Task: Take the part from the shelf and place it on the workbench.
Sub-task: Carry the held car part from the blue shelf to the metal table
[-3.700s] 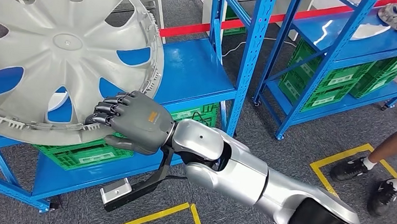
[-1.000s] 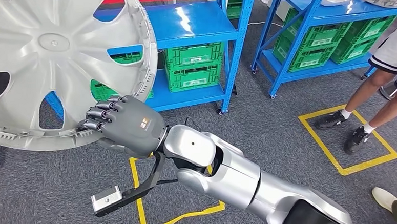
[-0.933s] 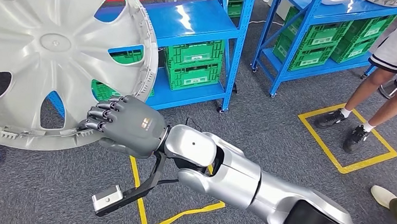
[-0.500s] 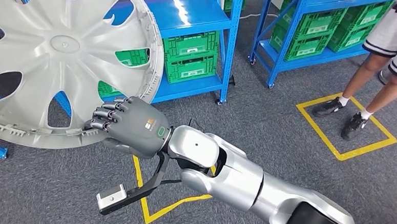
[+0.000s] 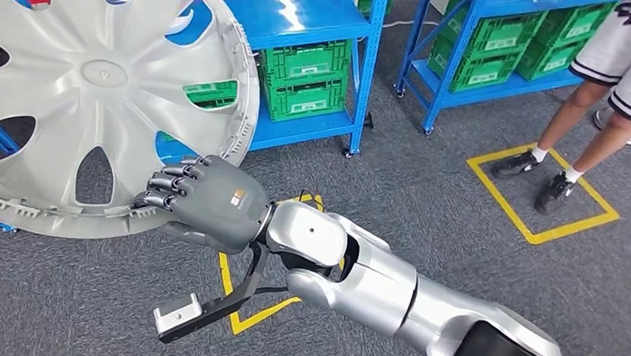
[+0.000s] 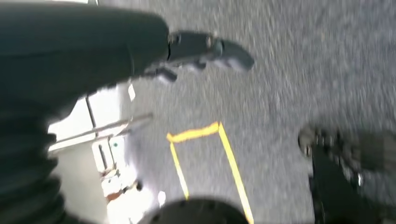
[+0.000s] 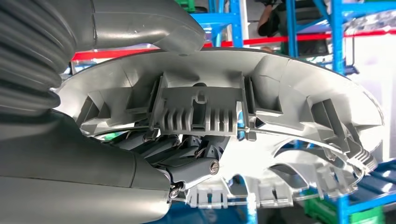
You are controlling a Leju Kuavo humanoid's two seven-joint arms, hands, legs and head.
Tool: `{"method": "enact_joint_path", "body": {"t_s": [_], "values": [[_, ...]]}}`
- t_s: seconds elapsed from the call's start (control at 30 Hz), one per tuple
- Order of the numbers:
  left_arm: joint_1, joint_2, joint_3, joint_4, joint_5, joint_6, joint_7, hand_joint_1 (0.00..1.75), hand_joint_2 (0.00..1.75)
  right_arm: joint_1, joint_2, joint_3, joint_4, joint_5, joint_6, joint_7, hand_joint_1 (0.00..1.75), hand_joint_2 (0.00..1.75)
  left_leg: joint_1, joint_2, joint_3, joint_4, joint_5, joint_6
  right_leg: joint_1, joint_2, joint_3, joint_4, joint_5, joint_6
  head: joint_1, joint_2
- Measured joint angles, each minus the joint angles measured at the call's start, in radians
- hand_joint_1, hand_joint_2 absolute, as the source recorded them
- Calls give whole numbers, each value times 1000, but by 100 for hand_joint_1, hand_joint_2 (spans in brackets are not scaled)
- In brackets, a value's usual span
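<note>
The part is a large silver hubcap [image 5: 97,77] with spoke cut-outs, held up in the air at the left of the head view. My right hand [image 5: 205,201] grips its lower rim, fingers curled over the edge. In the right wrist view the ribbed back of the hubcap [image 7: 280,93] lies across the picture, with my fingers [image 7: 187,158] hooked under its rim and the thumb over it. My left hand [image 6: 140,51] hangs over the grey floor, blurred, its thumb stretched out and nothing in it.
A blue shelf [image 5: 313,15] holding green crates [image 5: 305,71] stands behind the hubcap, and a second one [image 5: 499,41] is to its right. A person [image 5: 603,71] stands at the right inside a yellow floor square [image 5: 539,198]. Yellow tape [image 5: 244,313] runs under my right arm.
The whole view has shifted as the camera moved: the shelves and the person slid up and away, and more floor shows. My right hand keeps the same grip on the hubcap's rim.
</note>
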Motion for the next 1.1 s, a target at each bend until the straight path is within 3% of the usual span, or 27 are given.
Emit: {"method": "enact_joint_path", "body": {"t_s": [0.07,0.1,0.13,0.17,0.23,0.3,0.37,0.47,0.5,0.6,0.77,0.9,0.97,1.03,1.1], "values": [[-1,0,0,0,3,0,0,0,175,-3,0,0,2,-3,0,-5,175,175,0,1,-26,2,20,5,-7,3,-29,124,-96,11,3,0],[0,0,0,0,3,0,0,0,175,-3,0,0,4,-6,-1,-6,175,175,0,1,-41,3,29,5,-11,2,-37,178,-121,15,3,0],[0,0,0,0,3,-1,0,0,175,-2,0,0,6,-9,-1,-7,175,175,1,1,-55,5,37,3,-14,2,-34,210,-122,18,3,0],[1,0,0,0,2,-4,0,0,175,-2,0,0,7,-13,-2,-7,175,175,3,1,-68,8,44,0,-18,2,-15,208,-103,20,3,0],[2,0,0,0,-2,-8,0,0,175,-1,0,0,8,-14,-6,-8,175,175,7,1,-89,15,57,-8,-22,2,68,106,-55,20,4,0],[3,0,0,0,-3,-9,0,0,175,-2,2,0,9,-5,-17,-9,175,175,8,1,-102,21,68,-21,-19,4,155,-24,-61,14,3,0],[4,1,0,0,-3,-9,0,0,175,-2,4,1,9,9,-31,-10,175,175,7,1,-108,22,76,-31,-14,6,183,-79,-80,3,3,0],[6,2,0,0,-3,-9,1,0,175,-2,4,2,9,24,-45,-10,175,175,7,2,-109,15,83,-8,-12,4,177,-85,-74,-10,2,0],[7,2,0,0,-4,-9,2,0,175,-2,4,2,9,27,-51,-10,175,175,7,2,-108,10,90,-8,-11,4,175,-85,-71,-14,2,0],[8,5,0,0,-10,-10,3,0,175,0,1,3,9,27,-69,-18,175,175,9,1,-109,-1,109,-26,-12,4,167,-84,-61,-21,2,0],[9,9,0,0,-16,-10,3,0,175,11,-8,2,9,14,-78,-28,175,175,7,0,-113,0,113,-21,-12,3,164,-83,-58,-19,2,0],[9,8,0,0,-16,-10,3,0,175,12,-9,2,9,12,-79,-30,175,175,8,-3,-110,-14,117,-20,-10,-1,169,-90,-58,-7,2,0],[9,6,0,0,-15,-10,3,0,175,12,-11,2,9,12,-82,-33,175,175,16,-8,-103,-36,129,-18,-10,0,153,-46,-97,4,6,0],[8,5,0,0,-15,-10,3,0,175,15,-15,2,9,11,-85,-38,175,175,20,-16,-107,-40,136,-17,-18,2,99,76,-171,15,9,0],[9,4,0,0,-15,-10,3,0,175,22,-21,2,9,11,-86,-42,175,175,22,-29,-120,-33,139,-20,-25,2,56,173,-209,24,9,0]]}}
